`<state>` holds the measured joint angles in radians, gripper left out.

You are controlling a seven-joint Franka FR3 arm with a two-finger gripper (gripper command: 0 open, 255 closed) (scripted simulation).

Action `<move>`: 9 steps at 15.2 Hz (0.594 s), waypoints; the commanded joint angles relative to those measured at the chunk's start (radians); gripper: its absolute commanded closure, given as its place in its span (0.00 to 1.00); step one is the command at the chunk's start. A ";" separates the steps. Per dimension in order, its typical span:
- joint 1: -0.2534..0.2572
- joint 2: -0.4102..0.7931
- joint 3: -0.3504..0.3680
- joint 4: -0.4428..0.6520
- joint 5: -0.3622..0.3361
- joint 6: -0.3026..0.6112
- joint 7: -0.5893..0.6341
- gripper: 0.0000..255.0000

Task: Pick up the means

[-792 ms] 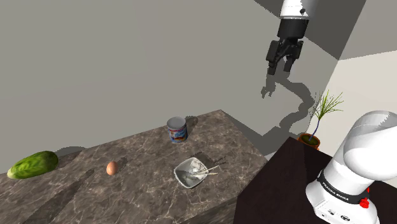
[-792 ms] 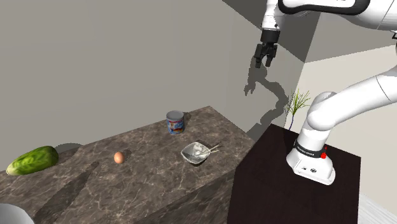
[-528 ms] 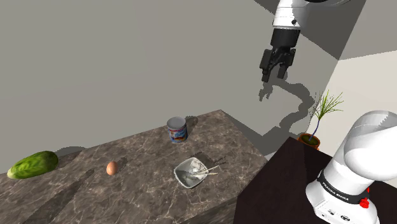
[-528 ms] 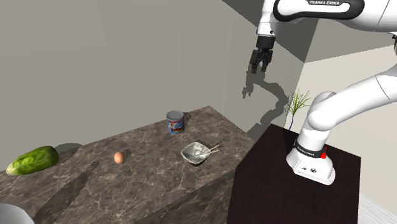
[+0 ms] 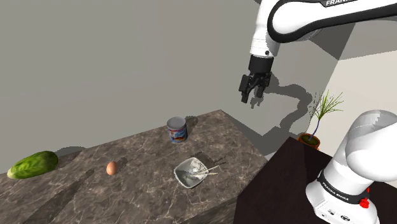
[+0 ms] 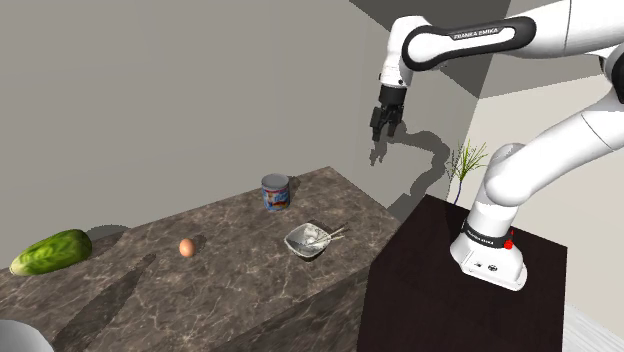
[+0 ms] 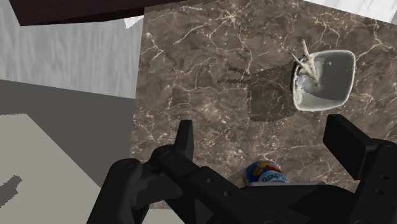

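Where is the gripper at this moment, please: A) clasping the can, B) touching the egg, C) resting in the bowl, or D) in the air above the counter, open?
D: the gripper hangs in the air well above the counter, open and touching nothing.

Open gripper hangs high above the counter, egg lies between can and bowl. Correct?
No. The shoulder view shows the egg between the cucumber and the bowl, not between the can and bowl. The open gripper does hang high above the counter.
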<state>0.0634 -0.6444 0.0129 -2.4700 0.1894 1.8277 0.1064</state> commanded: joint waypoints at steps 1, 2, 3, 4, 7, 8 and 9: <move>0.016 0.033 0.019 -0.032 0.018 0.074 -0.002 0.00; 0.025 0.056 0.027 -0.042 0.027 0.110 -0.004 0.00; 0.033 0.080 0.036 -0.051 0.035 0.146 -0.006 0.00; 0.041 0.105 0.045 -0.059 0.044 0.182 -0.009 0.00; 0.066 0.190 0.070 -0.073 0.070 0.291 -0.017 0.00; 0.074 0.221 0.079 -0.075 0.078 0.326 -0.020 0.00; 0.082 0.253 0.087 -0.075 0.086 0.362 -0.023 0.00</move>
<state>0.1362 -0.4252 0.0900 -2.5461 0.2664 2.1512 0.0848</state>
